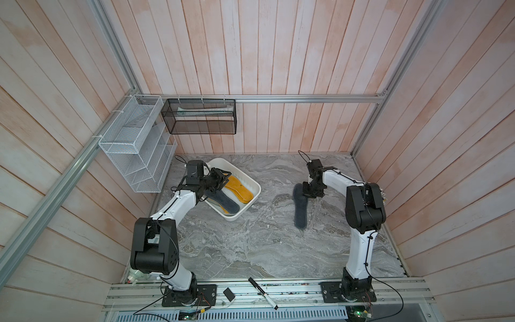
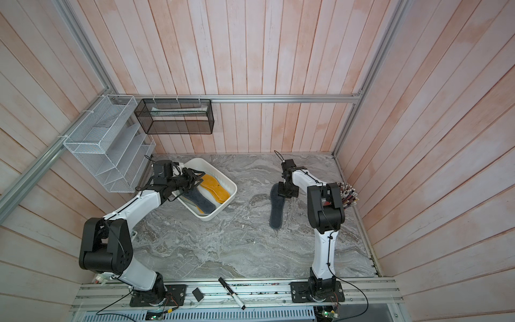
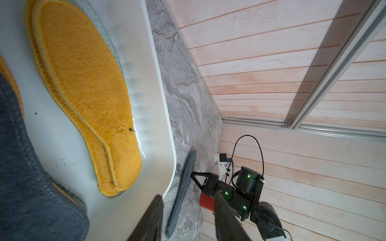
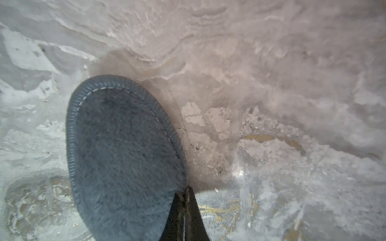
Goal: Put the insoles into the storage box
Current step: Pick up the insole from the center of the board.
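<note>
Pinching the stitched rim of the loose dark grey insole (image 4: 125,156), the right jaws are pressed together on it, with the right arm (image 1: 334,178) reaching down from above. Whether the gripped end is lifted cannot be told. This insole (image 1: 300,209) is fuzzy with a ribbed border. It lies on the right half of the counter (image 1: 250,245), a grey marble-patterned slab, well apart from the storage box (image 1: 257,191). Bare counter lies between the two and across the whole near half. The box is a white, smooth plastic tub with rounded corners and sloping sides. It sits angled at the far left, one short end near the white wire-mesh rack (image 1: 131,145). Inside it, orange-yellow insoles (image 3: 83,83) with a plush face and overlocked edges lie stacked against one long wall. A second dark grey insole (image 1: 227,202) lies beside them and overlaps more orange. The left arm (image 1: 178,200) reaches over the box, its left jaws spread with nothing between them. A black mesh basket (image 1: 200,117) hangs on the back wall. Pale plank walls close the counter on three sides. A marker pen (image 1: 263,292) lies on the front aluminium rail.
</note>
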Controlling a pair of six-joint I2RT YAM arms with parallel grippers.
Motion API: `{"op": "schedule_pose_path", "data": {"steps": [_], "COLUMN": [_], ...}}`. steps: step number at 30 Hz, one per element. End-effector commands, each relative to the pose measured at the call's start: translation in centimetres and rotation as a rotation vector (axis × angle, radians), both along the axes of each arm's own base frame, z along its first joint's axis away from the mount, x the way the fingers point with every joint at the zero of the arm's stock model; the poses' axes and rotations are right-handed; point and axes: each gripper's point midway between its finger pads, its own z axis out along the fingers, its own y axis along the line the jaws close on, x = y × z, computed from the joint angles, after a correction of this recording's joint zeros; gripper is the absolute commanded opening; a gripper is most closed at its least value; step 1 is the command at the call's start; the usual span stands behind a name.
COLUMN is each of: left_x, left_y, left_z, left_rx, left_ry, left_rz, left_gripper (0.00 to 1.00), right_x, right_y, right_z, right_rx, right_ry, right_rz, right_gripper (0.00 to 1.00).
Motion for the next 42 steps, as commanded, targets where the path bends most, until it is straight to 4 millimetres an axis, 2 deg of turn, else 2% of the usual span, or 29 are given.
{"op": "schedule_pose_path", "data": {"steps": [1, 8, 11, 16, 23, 26, 29, 34, 39, 42], "left_x": [-0.4, -0.4, -0.3, -0.4, -0.7, -0.6, -0.5, 0.0, 0.2, 0.2], "left_y": [0.2, 0.2, 0.1, 0.1, 0.1, 0.1, -0.3, -2.9, -7.5, -10.3], "left_z": [0.7, 0.7, 0.8, 0.9, 0.9, 1.4, 2.1, 4.5, 5.8, 6.0], "left_rx": [0.006, 0.006, 0.005, 0.008, 0.015, 0.018, 0.015, 0.033, 0.116, 0.152], "left_ry": [-0.022, -0.024, -0.028, -0.032, -0.032, -0.051, -0.092, -0.237, -0.374, -0.437], "left_rz": [0.011, 0.007, 0.004, -0.002, -0.004, -0.009, -0.027, -0.121, -0.261, -0.333], "left_gripper": [0.41, 0.41, 0.41, 0.41, 0.41, 0.41, 0.42, 0.43, 0.44, 0.45], "right_x": [-2.1, 0.5, 0.9, 1.3, 1.2, 1.7, 2.5, 3.9, 4.7, 4.7], "right_y": [0.4, 1.4, 1.6, 1.9, 2.3, 2.7, 3.4, 4.7, 6.5, 7.8], "right_z": [-3.5, 1.4, 2.8, 4.2, 4.9, 6.6, 9.3, 14.0, 18.4, 20.5], "right_rx": [0.028, 0.107, 0.145, 0.210, 0.263, 0.287, 0.328, 0.398, 0.483, 0.513], "right_ry": [0.079, -0.128, -0.181, -0.232, -0.265, -0.312, -0.379, -0.465, -0.524, -0.543], "right_rz": [0.015, 0.033, 0.036, 0.033, 0.051, 0.078, 0.109, 0.157, 0.199, 0.230], "right_gripper": [0.00, 0.00, 0.00, 0.00, 0.00, 0.00, 0.00, 0.00, 0.00, 0.00]}}
